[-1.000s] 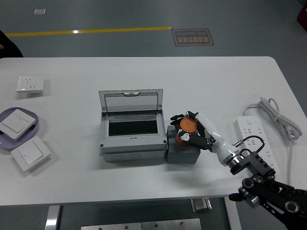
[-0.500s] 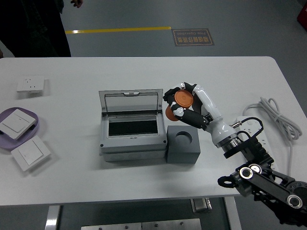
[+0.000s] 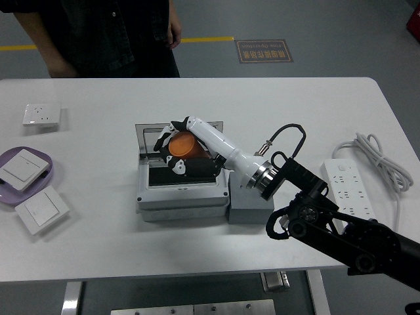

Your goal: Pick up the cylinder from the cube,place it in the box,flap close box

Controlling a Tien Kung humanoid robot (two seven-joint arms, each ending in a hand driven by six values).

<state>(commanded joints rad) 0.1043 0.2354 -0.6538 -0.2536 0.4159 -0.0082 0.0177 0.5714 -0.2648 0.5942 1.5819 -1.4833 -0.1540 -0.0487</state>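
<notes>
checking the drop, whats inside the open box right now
Over the grey box opening, the right hand holds the orange cylinder. Only a dark strip of the inside shows below the fingers. The hand covers the rest, so whether the cylinder touches the bottom cannot be seen.

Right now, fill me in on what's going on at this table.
The robot's right hand is shut on the orange cylinder and holds it over the open grey box, whose clear lid stands up at the back. The dark grey cube it came from sits beside the box on the right. The cylinder is not yet released, and the lid is not yet closed. A person in dark clothes stands at the far side, touching nothing.
</notes>
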